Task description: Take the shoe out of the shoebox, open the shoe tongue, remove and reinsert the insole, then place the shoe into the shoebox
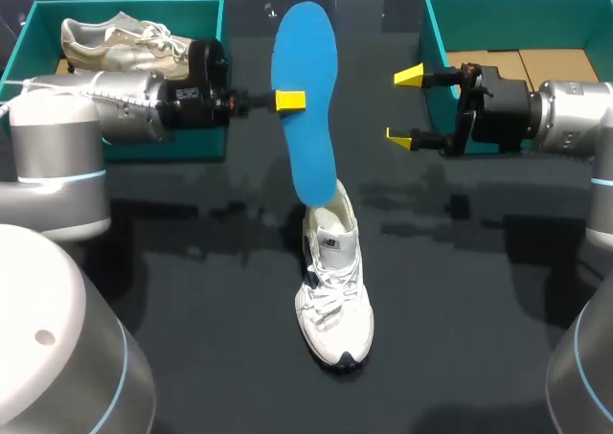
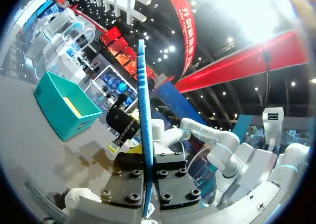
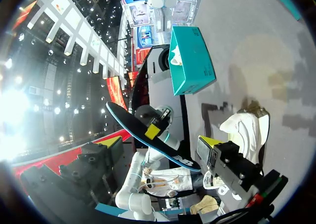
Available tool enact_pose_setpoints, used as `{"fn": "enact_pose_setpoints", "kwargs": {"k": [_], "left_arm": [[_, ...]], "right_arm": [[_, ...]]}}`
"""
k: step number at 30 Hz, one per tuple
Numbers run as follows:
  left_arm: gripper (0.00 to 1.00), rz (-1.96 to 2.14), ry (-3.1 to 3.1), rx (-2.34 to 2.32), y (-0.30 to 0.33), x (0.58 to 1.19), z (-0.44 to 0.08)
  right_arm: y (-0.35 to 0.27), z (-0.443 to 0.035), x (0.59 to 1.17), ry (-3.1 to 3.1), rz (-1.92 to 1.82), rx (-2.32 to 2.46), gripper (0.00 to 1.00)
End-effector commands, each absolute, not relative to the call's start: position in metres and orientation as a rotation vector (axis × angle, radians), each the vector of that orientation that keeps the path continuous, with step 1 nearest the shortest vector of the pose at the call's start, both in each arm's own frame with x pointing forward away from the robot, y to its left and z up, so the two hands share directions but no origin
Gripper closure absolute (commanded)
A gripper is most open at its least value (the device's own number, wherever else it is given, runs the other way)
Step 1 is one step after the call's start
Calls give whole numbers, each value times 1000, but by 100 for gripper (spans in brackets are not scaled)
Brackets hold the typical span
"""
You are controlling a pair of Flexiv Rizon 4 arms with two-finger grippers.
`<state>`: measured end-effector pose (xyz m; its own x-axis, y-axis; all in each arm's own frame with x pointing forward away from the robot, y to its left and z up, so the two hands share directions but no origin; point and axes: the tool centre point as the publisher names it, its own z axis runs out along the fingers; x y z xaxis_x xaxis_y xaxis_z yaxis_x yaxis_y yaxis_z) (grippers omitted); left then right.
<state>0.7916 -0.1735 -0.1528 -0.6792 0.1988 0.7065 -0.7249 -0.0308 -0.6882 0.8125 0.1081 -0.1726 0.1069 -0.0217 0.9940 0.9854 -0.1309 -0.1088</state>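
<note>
**Table contents outside the task**

1. Matte black tabletop. It is a dark, flat surface with faint, patchy reflections across its middle.

2. Open teal rectangular box. It stands at the table's far left corner, has no lid, and is the same teal inside and out.

3. Cream-and-beige lace-up sneaker. It lies inside that box, lengthwise along the back wall, apparently upright on its sole. Its pale laces are loose.

4. Flat brown cardboard panels. They lie on the floor of the teal shoebox at the far right corner. A seam suggests two pieces side by side, though part of them is hidden.
</note>
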Motion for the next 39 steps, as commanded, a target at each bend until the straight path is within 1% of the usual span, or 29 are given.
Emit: {"fn": "enact_pose_setpoints", "kwargs": {"k": [1, 22, 31, 39], "left_arm": [[100, 1509, -1113, 986, -172, 789, -159], [100, 1287, -982, 1346, -189, 788, -192], [100, 1265, -1012, 1357, -198, 787, -198], [100, 1270, -1020, 1361, -203, 789, -203]], "right_arm": [[108, -172, 812, -1053, -1228, -1347, 0], [108, -172, 812, -1053, -1228, -1347, 0], [105, -170, 811, -1086, -1231, -1351, 0], [96, -159, 809, -1222, -1183, -1462, 0]]}}
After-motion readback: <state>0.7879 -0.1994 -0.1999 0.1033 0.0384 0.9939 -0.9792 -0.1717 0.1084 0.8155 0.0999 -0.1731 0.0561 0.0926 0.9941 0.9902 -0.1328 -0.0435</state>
